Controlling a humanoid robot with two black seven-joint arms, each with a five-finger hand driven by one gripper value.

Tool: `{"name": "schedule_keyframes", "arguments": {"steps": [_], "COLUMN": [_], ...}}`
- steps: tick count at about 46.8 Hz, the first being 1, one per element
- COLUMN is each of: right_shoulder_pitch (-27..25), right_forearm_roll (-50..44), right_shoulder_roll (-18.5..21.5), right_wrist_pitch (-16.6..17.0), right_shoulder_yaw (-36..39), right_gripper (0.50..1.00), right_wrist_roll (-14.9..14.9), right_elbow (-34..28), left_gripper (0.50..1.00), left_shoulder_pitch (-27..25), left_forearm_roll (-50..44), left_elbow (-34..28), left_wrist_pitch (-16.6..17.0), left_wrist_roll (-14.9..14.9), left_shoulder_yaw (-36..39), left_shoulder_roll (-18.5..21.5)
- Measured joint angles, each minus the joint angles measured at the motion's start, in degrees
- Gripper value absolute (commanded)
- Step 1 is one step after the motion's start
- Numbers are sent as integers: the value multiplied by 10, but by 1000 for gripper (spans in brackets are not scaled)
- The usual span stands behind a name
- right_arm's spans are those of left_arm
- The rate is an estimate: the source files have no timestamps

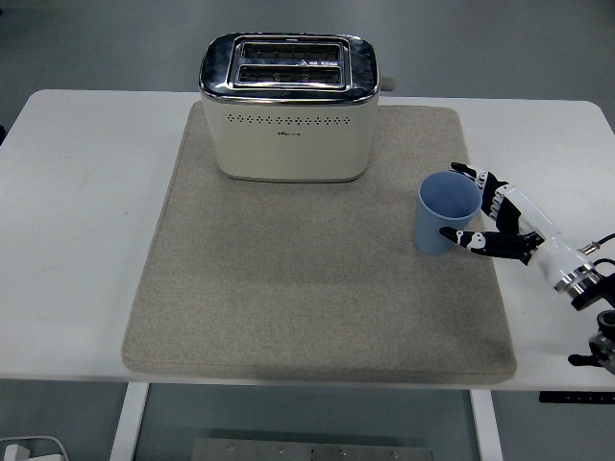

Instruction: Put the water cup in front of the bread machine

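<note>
One toaster, cream with a chrome top and two slots. One blue cup. One grey mat. One white table. One robot hand in view, at the right.

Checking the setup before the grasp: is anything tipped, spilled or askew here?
Nothing stands out. The blue cup stands upright on the grey mat, the toaster sits square, and the right hand is open around the cup.
</note>
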Motion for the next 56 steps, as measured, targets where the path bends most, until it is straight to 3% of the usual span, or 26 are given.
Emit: {"name": "schedule_keyframes", "arguments": {"steps": [49, 52, 56], "right_shoulder_pitch": [3, 3, 4], "right_forearm_roll": [-10, -22, -36], "right_shoulder_roll": [23, 23, 24], "right_wrist_pitch": [0, -7, -19], "right_shoulder_yaw": [-7, -7, -9], "right_gripper": [926, 897, 722], "right_wrist_roll": [0, 0, 0], "right_elbow": [-24, -25, -28], "left_gripper": [1000, 1000, 1000], "left_shoulder_pitch": [0, 0, 0], "left_forearm_roll": [0, 0, 0], "left_elbow": [0, 0, 0], "left_wrist_pitch": [0, 0, 0], "left_wrist_roll": [0, 0, 0], "left_shoulder_yaw": [0, 0, 0], "left_shoulder_roll": [0, 0, 0]}}
